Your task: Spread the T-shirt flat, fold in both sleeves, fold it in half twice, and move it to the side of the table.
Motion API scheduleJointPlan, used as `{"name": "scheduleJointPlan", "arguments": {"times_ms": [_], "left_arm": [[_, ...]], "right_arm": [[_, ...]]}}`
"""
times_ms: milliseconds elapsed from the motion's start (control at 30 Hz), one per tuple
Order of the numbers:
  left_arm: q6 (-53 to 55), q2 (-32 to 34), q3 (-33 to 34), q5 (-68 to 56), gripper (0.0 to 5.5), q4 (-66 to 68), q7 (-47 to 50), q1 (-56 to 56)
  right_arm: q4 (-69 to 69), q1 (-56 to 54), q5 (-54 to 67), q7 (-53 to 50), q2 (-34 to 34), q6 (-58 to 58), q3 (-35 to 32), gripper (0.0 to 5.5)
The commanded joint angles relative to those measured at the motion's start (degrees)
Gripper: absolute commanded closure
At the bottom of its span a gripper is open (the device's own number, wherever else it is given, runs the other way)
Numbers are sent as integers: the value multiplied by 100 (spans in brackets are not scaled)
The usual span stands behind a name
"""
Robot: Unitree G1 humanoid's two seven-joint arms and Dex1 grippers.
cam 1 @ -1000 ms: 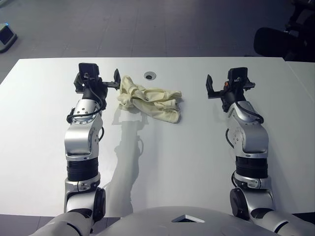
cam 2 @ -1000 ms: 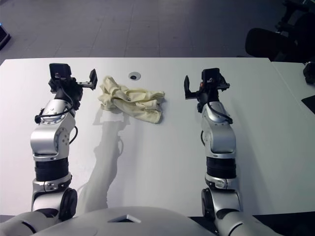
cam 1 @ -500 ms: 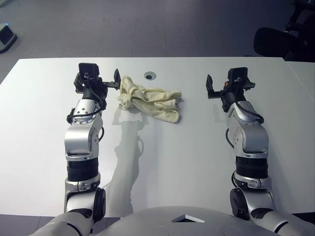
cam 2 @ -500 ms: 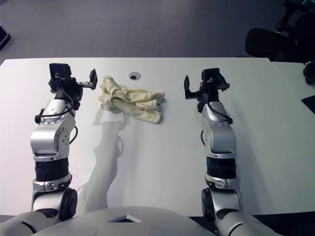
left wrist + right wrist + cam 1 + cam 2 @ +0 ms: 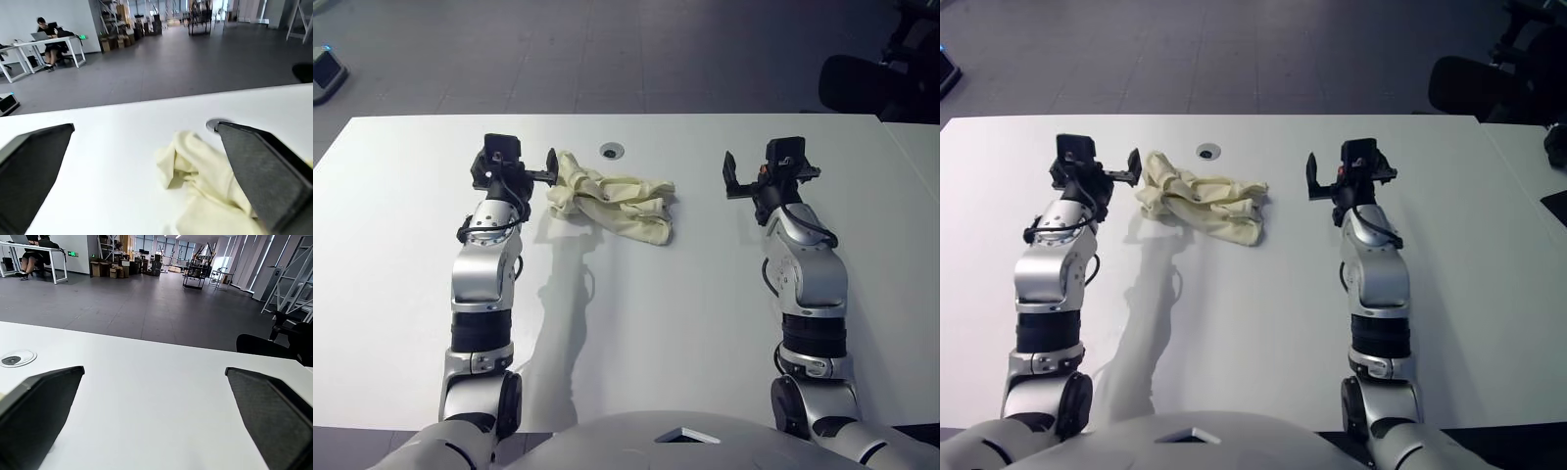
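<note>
The left gripper (image 5: 516,164) is hovering near the far edge of the surface (image 5: 656,323), left of centre, w/ its fingers spread wide. Its inner finger is sitting just beside the left end of the T-shirt (image 5: 612,201); whether it is touching the cloth cannot be told. Prob. it is lining up for a first grab, since nothing is being pinched yet and spreading is not yet begun.

The T-shirt is lying crumpled in a loose bunch near the far edge, btwn the two arms but much closer to the left one, just on the near side of a round cable port (image 5: 611,150). The bunching is hiding sleeves, collar and hem, so which part is which cannot be made out. In the left wrist view one dark finger is covering part of the cloth, and the picture's edge is cutting off the rest.

The right gripper (image 5: 770,171) is waiting w/ fingers spread too, holding nothing, well apart from the T-shirt and nearer the right edge. It is likely standing by until the left side lifts a corner. Its wrist view is catching the port (image 5: 12,358) only at the margin, just clear of a finger.
</note>
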Motion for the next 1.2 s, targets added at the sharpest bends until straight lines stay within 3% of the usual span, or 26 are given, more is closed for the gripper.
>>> {"name": "scheduleJointPlan", "arguments": {"times_ms": [33,167,333,600,833,1000,1200], "left_arm": [[-997,286,-566,468,10,1937,-545,-821],[-1596,531,-1395,1110,10,3199,-1192,-1113],[-2023,795,-2494,2059,10,3594,-1789,-926],[-977,1179,-3010,1667,10,657,-3410,490],[159,1178,-2911,1617,10,-996,-3351,1269],[1038,728,-2515,1148,10,-1739,-3148,1330],[1756,835,-2018,712,10,-2563,-3215,1223]], "right_arm": [[0,-32,-20,-49,34,20,-4,14],[-52,42,-22,-88,75,19,-14,14],[-43,46,-15,-114,86,7,-12,14],[-68,99,-47,29,-102,24,22,14],[-322,339,-168,403,-652,76,49,14],[-753,668,-92,802,-975,266,68,14],[-1398,1172,-29,1656,-1650,220,251,14]]}}
